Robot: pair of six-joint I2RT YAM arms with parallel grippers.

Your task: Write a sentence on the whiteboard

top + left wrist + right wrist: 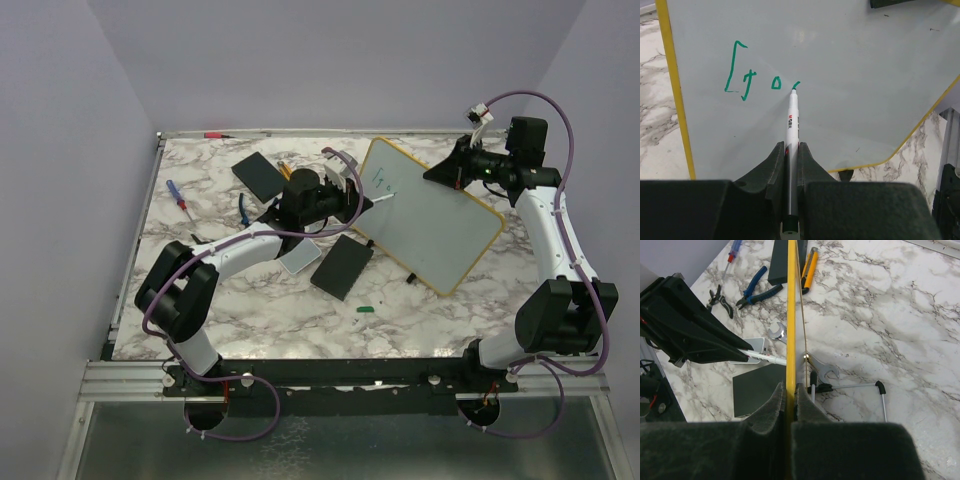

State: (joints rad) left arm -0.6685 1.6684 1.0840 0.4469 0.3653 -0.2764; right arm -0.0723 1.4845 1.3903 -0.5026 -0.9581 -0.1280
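Left gripper [791,146], clamped on our marker [792,115], touches the whiteboard [850,65]; we should press lightly, writing toward three o'clock.

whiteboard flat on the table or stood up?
Stood up on edge: right gripper pinches the whiteboard rim, marble table showing on both sides.

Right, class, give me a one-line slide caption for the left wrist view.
Left gripper holds a marker, its tip on the whiteboard beside green lettering.
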